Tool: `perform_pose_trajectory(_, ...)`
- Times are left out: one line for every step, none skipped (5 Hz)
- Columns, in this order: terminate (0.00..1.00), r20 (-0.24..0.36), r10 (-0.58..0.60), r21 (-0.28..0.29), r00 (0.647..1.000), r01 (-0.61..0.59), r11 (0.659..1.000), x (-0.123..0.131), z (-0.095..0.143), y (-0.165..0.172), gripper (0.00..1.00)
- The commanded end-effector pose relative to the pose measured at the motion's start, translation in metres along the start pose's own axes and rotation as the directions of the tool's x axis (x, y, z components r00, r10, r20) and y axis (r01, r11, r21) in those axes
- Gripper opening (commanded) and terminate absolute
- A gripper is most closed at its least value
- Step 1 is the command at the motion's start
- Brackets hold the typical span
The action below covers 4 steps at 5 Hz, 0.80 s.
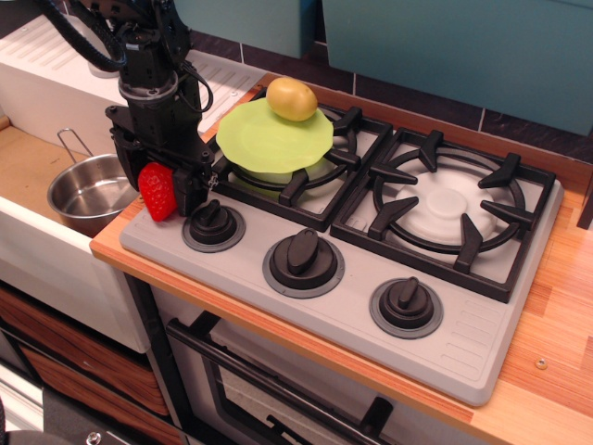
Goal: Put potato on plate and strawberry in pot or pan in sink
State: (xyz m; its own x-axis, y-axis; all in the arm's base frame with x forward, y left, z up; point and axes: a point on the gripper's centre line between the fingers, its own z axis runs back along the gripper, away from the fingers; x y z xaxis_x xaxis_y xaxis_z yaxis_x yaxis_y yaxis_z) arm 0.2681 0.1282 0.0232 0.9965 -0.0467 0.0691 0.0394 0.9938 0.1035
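The yellow-tan potato lies on the far edge of the lime-green plate, which rests on the stove's left burner. The red strawberry stands on the front-left corner of the stove top, between the black fingers of my gripper. The jaws are closed against its sides. The shiny steel pot with its wire handle sits in the sink, just left of the strawberry and lower.
The grey stove top has two black burner grates and three knobs along its front. The white ribbed drainboard lies behind the sink. A wooden counter edge runs on the right.
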Motion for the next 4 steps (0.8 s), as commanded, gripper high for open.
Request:
perform_pose_trajectory(0.00,0.054,-0.013,0.023,0.998,0.012,1.000,0.010,0.023,0.010,0.00)
perform_pose_trajectory(0.00,0.069,-0.067,0.034,0.995,0.064,0.997,0.004,0.037,0.022,0.00)
perform_pose_trajectory(0.00,0.110,-0.142,0.059,0.984,0.136,0.989,0.005,0.041,0.041,0.00)
perform_pose_trajectory(0.00,0.147,-0.222,0.085,0.964,0.212,0.974,0.010,0.041,0.063,0.00)
